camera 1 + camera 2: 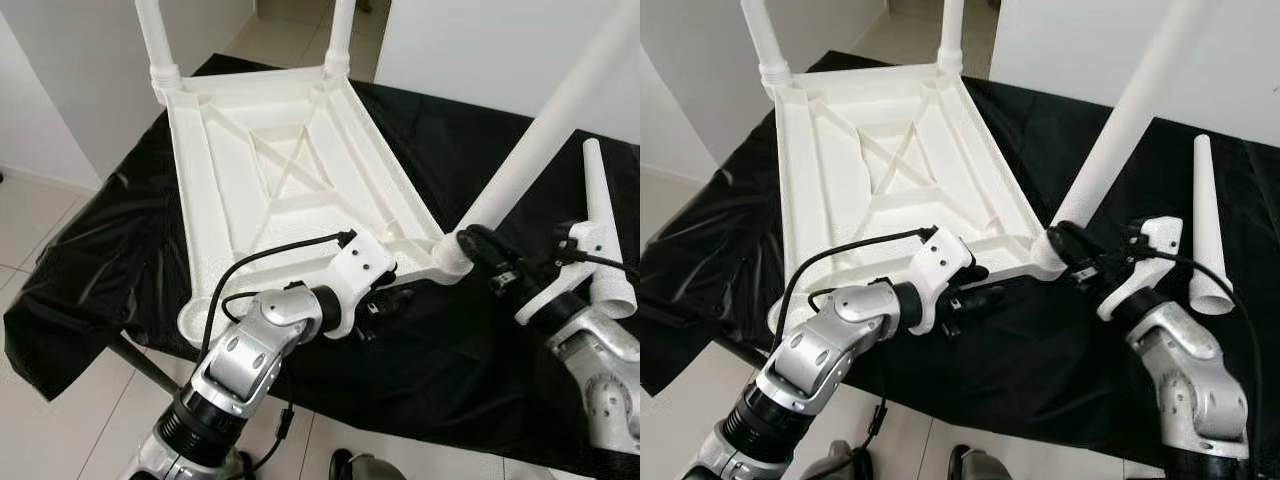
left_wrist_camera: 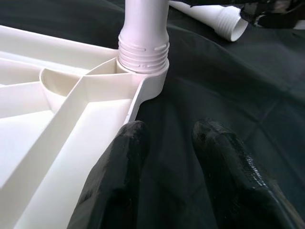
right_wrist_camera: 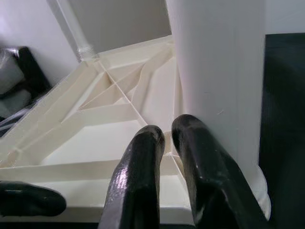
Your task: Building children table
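We see the white plastic table top (image 1: 280, 160) lying upside down on a black cloth (image 1: 470, 350) that covers the work surface, its ribbed underside with a crossed brace facing up. Two legs (image 1: 157, 40) stand upright in the far corner sockets, and a third leg (image 1: 545, 130) rises at a slant from the near corner socket on our right. A fourth, loose leg (image 1: 603, 230) lies on the cloth just beyond that corner, well to the right, its open threaded end toward us. Our left gripper (image 1: 385, 300) sits low at the near edge of the table top, close to the corner with the slanted leg; in the left wrist view its two black fingers (image 2: 114, 181) are parted with only the cloth between them, one finger touching or just beside the table top's rim and holding nothing. Our right gripper (image 1: 1075, 255) is at the base of the slanted leg, right by the threaded collar; in the right wrist view its fingers (image 3: 138, 181) are nearly closed, with only a narrow gap, and rest against the side of the leg rather than around it. Our own left forearm and its cable cross in front of the near rim of the table top and hide part of it. Beyond the cloth we see pale floor tiles (image 1: 40, 220) and white walls (image 1: 70, 60).
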Controlling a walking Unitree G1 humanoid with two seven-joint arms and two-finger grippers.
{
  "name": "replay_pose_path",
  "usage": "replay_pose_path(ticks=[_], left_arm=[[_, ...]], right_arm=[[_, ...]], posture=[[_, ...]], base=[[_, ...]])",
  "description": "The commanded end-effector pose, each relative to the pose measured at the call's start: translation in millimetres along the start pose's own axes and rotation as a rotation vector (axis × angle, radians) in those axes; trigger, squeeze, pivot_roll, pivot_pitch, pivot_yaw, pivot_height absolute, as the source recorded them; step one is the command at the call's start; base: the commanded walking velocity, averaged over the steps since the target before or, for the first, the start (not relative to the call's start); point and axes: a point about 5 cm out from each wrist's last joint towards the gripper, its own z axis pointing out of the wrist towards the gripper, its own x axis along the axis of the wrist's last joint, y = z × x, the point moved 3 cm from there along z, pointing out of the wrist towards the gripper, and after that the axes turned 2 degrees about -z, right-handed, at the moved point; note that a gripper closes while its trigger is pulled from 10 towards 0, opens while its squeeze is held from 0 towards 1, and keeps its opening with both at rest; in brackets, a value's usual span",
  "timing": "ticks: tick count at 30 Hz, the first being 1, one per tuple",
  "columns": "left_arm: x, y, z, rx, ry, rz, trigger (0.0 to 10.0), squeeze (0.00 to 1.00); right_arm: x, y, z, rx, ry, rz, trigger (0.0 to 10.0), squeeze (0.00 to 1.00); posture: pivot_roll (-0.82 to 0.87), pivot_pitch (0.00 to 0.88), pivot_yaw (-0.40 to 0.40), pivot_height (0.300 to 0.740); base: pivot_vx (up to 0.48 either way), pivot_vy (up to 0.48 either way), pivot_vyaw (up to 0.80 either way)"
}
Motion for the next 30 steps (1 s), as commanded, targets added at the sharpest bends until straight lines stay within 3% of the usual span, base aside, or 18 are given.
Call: replay_pose_path(ticks=[1, 4, 5, 7, 12, 15, 21, 24, 27, 30], left_arm=[[0, 4.4, 1.4, -0.018, -0.003, -0.005, 10.0, 0.0], [2, 3.9, 1.5, -0.017, 0.002, -0.007, 10.0, 0.0], [2, 3.9, 1.5, -0.017, 0.002, -0.007, 10.0, 0.0], [3, 3.0, 1.5, -0.014, 0.004, -0.006, 10.0, 0.0], [4, 0.3, 0.9, 0.001, 0.002, 0.007, 10.0, 0.0], [1, -10.9, 0.0, 0.066, -0.015, 0.02, 10.0, 0.0], [-7, -26.8, 0.2, 0.168, -0.061, 0.049, 10.0, 0.0], [-15, -37.5, 1.5, 0.22, -0.106, 0.082, 10.0, 0.0], [-19, -43.9, 1.9, 0.249, -0.129, 0.086, 10.0, 0.0], [-23, -50.1, 2.2, 0.271, -0.158, 0.102, 10.0, 0.0]], right_arm=[[0, 14.3, -0.1, -0.034, -0.012, -0.026, 10.0, 0.0], [4, 35.1, 10.2, -0.068, 0.003, -0.04, 10.0, 0.0], [4, 35.1, 10.2, -0.068, 0.003, -0.04, 10.0, 0.0], [8, 53.5, 17.4, -0.142, 0.032, -0.06, 10.0, 0.0], [8, 61.7, 21.1, -0.211, 0.067, -0.052, 10.0, 0.0], [6, 62.9, 22.8, -0.308, 0.124, -0.024, 10.0, 0.0], [-3, 41.4, 22.5, -0.321, 0.165, 0.026, 10.0, 0.0], [-9, 6.0, 16.3, -0.285, 0.189, 0.077, 10.0, 0.0], [-7, -4.6, 10.8, -0.282, 0.204, 0.101, 10.0, 0.0], [-2, -5.2, 5.3, -0.303, 0.223, 0.104, 10.0, 0.0]], posture=[[0.02, 0.176, -0.03, 0.74], [0.02, 0.175, -0.029, 0.74], [0.02, 0.175, -0.029, 0.74], [0.03, 0.172, -0.028, 0.74], [0.04, 0.171, -0.035, 0.74], [0.04, 0.172, -0.038, 0.74], [0.04, 0.173, -0.041, 0.74], [0.03, 0.174, -0.036, 0.74], [0.02, 0.175, -0.025, 0.74], [0.01, 0.175, -0.02, 0.74]], base=[[0.0, 0.0, 0.0], [0.0, 0.0, 0.0], [0.0, 0.0, 0.0], [0.0, 0.0, 0.0], [0.0, 0.0, 0.0], [0.0, 0.0, 0.0], [0.0, 0.0, 0.0], [0.0, 0.0, 0.0], [0.0, 0.0, 0.0], [0.0, 0.0, 0.0]])
